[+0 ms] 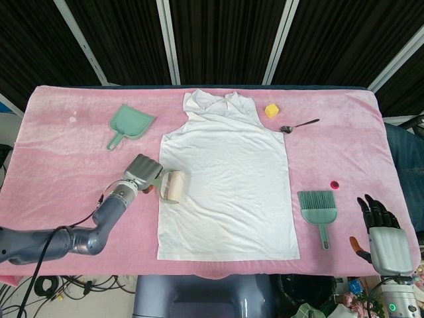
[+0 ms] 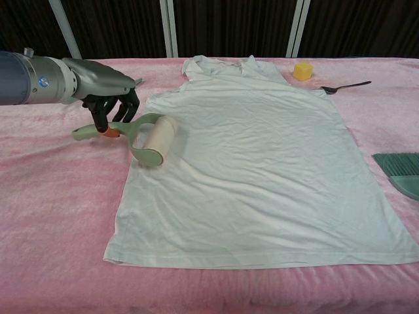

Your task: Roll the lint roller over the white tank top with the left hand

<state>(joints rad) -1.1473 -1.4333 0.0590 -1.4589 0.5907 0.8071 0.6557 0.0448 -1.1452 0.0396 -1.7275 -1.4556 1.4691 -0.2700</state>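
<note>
The white tank top (image 1: 228, 182) (image 2: 255, 157) lies flat in the middle of the pink table. My left hand (image 1: 142, 171) (image 2: 103, 87) grips the green handle of the lint roller (image 1: 173, 186) (image 2: 147, 137). The cream roll hovers just above the top's left edge, near the armhole. My right hand (image 1: 379, 228) hovers at the table's near right corner, fingers apart, holding nothing; the chest view does not show it.
A green dustpan (image 1: 128, 124) lies at the back left. A green brush (image 1: 318, 207) (image 2: 400, 169) lies right of the top, with a small pink cap (image 1: 334, 184) beside it. A yellow block (image 1: 271, 110) (image 2: 302, 70) and a spoon (image 1: 298, 125) (image 2: 345, 86) sit at the back right.
</note>
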